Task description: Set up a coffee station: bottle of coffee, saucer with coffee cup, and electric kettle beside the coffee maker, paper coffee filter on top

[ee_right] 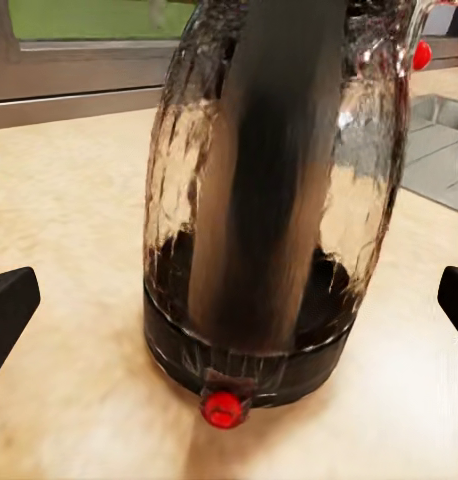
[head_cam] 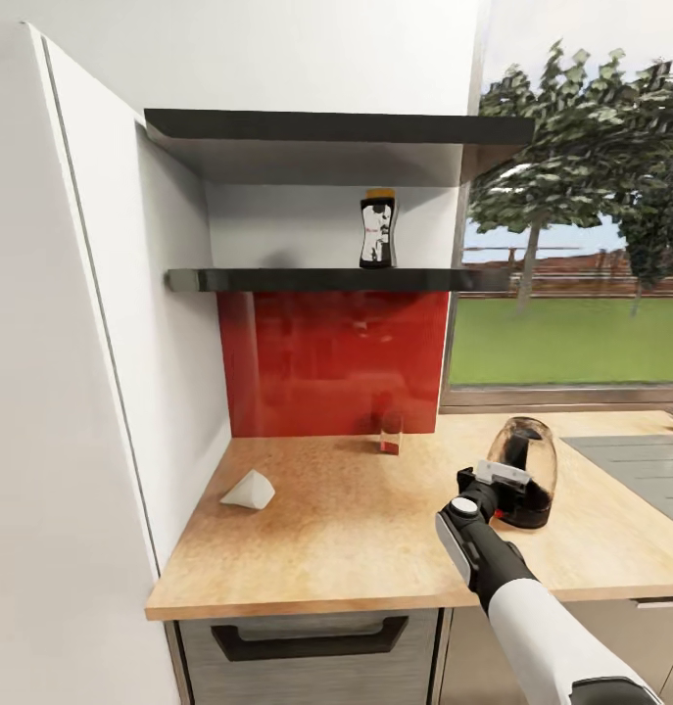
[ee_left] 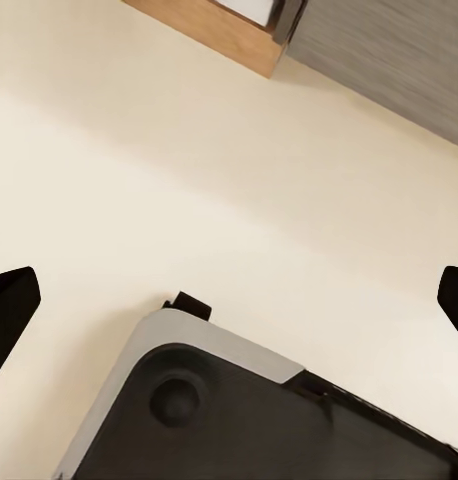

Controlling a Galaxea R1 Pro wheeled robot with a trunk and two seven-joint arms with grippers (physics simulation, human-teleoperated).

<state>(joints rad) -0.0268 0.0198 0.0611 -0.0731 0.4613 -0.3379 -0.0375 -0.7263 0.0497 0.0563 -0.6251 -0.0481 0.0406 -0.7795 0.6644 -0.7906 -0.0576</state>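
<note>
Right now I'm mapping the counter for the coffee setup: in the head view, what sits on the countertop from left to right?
Paper coffee filter → small glass with red contents → electric kettle, with the right arm reaching toward it.

Red backsplash (head_cam: 336, 362), window (head_cam: 571, 294), drawer (head_cam: 312, 641)

We see home kitchen: wooden countertop (head_cam: 375, 519) over drawer (head_cam: 312, 641), red backsplash (head_cam: 336, 362), dark wall shelves (head_cam: 326, 280) holding coffee bottle (head_cam: 377, 229), glass kettle (head_cam: 522, 473) beside sink (head_cam: 640, 468). We note window (head_cam: 571, 245) onto lawn, trees, fence.
</note>
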